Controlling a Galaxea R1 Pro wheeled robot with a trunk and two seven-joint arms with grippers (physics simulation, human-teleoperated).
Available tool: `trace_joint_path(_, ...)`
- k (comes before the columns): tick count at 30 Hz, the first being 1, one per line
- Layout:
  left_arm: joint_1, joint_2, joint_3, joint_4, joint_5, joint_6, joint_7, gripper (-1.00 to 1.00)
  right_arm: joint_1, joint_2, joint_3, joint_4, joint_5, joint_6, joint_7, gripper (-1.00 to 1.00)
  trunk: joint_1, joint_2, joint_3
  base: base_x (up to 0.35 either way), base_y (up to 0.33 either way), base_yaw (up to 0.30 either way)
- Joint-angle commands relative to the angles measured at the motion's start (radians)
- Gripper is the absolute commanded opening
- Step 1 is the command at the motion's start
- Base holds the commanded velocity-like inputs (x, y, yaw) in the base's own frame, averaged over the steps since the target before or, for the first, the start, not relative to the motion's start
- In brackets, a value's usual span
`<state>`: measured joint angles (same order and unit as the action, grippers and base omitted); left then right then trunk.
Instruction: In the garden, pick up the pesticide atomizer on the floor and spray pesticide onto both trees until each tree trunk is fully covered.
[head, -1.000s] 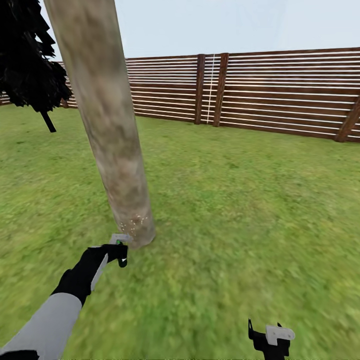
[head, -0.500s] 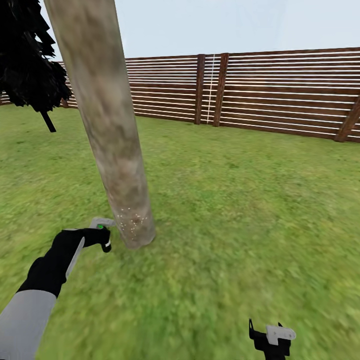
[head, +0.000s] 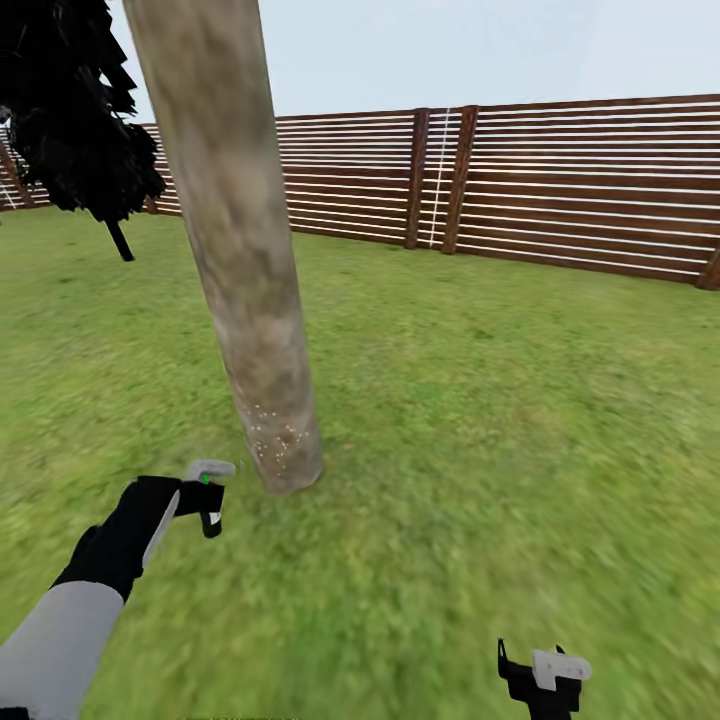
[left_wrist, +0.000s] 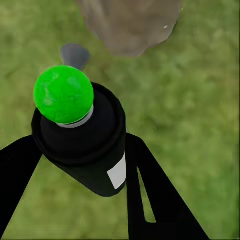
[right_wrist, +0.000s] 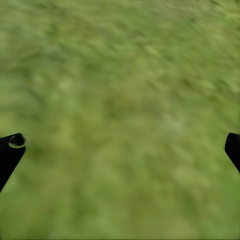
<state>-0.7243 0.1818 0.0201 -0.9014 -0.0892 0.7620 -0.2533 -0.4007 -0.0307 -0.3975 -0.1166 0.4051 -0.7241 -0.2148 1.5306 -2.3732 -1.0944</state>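
tree trunk rises leaning from the lawn, whitish pesticide specks dotting its base. left gripper, just beside that base, is clamped around the pesticide atomizer, its tip green. right gripper hangs low over grass, fingers spread wide, empty.

Standing on the lawn: one thick pale tree trunk, one dark slim tree, one slatted fence. Showing too: two grippers, left and right, one atomizer, one patch of whitish specks.
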Motion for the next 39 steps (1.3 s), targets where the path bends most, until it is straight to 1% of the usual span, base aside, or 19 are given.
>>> trace_joint_path(1,0.003,-0.036,0.0,-0.046,-0.015,-0.001,0.001,-1.0,0.0,0.0,0.0,0.0,0.0,0.0,0.0,1.0,0.0,0.0,0.0,0.01,-0.016,0.257)
trace_joint_path(2,0.004,-0.049,0.0,-0.071,-0.015,-0.001,0.002,-1.0,0.0,0.0,0.0,0.0,0.0,0.0,0.0,1.0,0.0,0.0,0.0,0.083,-0.138,0.269)
trace_joint_path(4,0.007,-0.055,0.002,-0.1,-0.013,-0.001,0.002,-1.0,0.0,0.0,0.0,0.0,0.0,0.0,0.0,1.0,0.0,0.0,0.0,0.114,-0.204,0.179)
trace_joint_path(8,0.009,-0.055,0.008,-0.126,-0.016,-0.001,0.003,-1.0,0.0,0.0,0.0,0.0,0.001,0.0,0.0,1.0,0.0,0.0,0.0,0.03,-0.262,0.027)
trace_joint_path(16,0.004,-0.053,0.011,-0.129,-0.019,-0.001,0.008,-1.0,0.0,0.0,0.0,0.0,0.0,0.0,0.0,1.0,0.0,0.0,0.0,-0.037,-0.276,0.0)
trace_joint_path(18,-0.004,-0.055,0.033,-0.131,-0.016,0.0,0.047,-1.0,0.0,0.0,0.0,0.0,0.0,0.0,0.0,1.0,0.0,0.0,0.0,-0.011,-0.276,0.0)
trace_joint_path(20,-0.014,-0.057,0.039,-0.14,-0.018,0.001,0.065,-1.0,0.0,0.0,0.0,0.0,0.0,0.0,0.001,1.0,0.0,0.0,0.0,-0.002,-0.276,0.0)
trace_joint_path(24,-0.007,-0.056,0.041,-0.145,-0.02,0.001,0.072,-1.0,0.0,0.0,0.0,0.0,0.001,0.0,0.0,1.0,0.0,0.0,0.0,0.0,-0.276,0.073)
trace_joint_path(30,-0.016,-0.058,0.037,-0.139,-0.02,0.0,0.083,-1.0,0.0,0.0,0.0,0.0,0.001,0.0,0.0,1.0,0.0,0.0,0.0,0.0,-0.276,0.263)
trace_joint_path(31,-0.021,-0.063,0.037,-0.136,-0.018,0.0,0.136,-1.0,0.0,0.0,0.0,0.0,0.001,0.0,0.0,1.0,0.0,0.0,0.0,0.0,-0.276,0.277)
trace_joint_path(33,-0.022,-0.07,0.037,-0.133,-0.011,0.0,0.182,-1.0,0.0,0.0,0.0,0.0,0.001,0.0,0.0,1.0,0.0,0.0,0.0,0.028,-0.276,0.277)
trace_joint_path(35,-0.02,-0.081,0.038,-0.131,-0.007,0.0,0.194,-1.0,0.0,0.0,0.0,0.0,0.001,0.0,0.0,1.0,0.0,0.0,0.0,0.062,-0.276,0.259)
trace_joint_path(36,-0.015,-0.094,0.038,-0.131,-0.007,0.0,0.197,-1.0,0.0,0.0,0.0,0.0,0.001,0.0,0.0,1.0,0.0,0.0,0.0,0.028,-0.276,0.096)
trace_joint_path(39,-0.011,-0.101,0.038,-0.131,-0.006,0.0,0.197,-1.0,0.0,0.0,0.0,0.0,0.001,0.0,0.0,1.0,0.0,0.0,0.0,0.007,-0.276,0.023)
